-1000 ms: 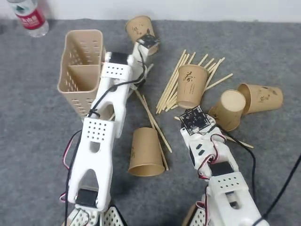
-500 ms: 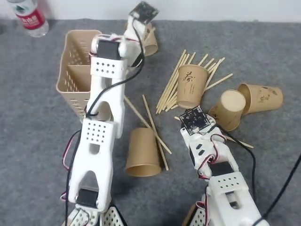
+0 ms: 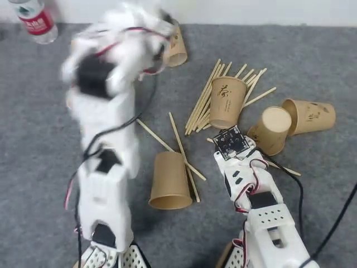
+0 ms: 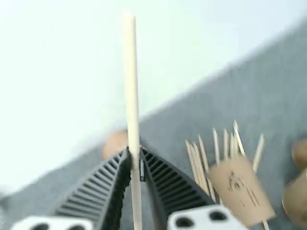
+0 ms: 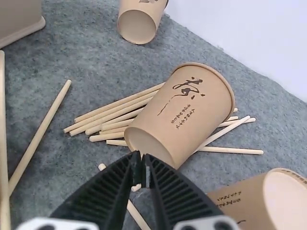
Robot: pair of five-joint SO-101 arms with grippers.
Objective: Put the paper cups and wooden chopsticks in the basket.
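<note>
My left gripper (image 4: 135,165) is shut on one wooden chopstick (image 4: 130,86), which stands straight up between its fingers. In the high view the left arm (image 3: 106,78) is a raised blur over the back left of the table, hiding the basket there. My right gripper (image 5: 142,167) is shut with nothing in it, just in front of a paper cup (image 5: 187,112) that lies on its side on the chopstick pile (image 3: 203,100). Another cup (image 3: 169,181) lies between the arms, beside two loose chopsticks (image 3: 184,151).
Two more cups (image 3: 270,129) (image 3: 309,115) lie at the right, and one (image 3: 177,47) lies at the back near the wall. A basket corner (image 5: 19,17) shows in the right wrist view. A plastic bottle (image 3: 34,19) stands at the back left.
The left arm has swung up from beside the back cup, carrying a chopstick. The cup between the arms has shifted slightly left. The right arm has kept still.
</note>
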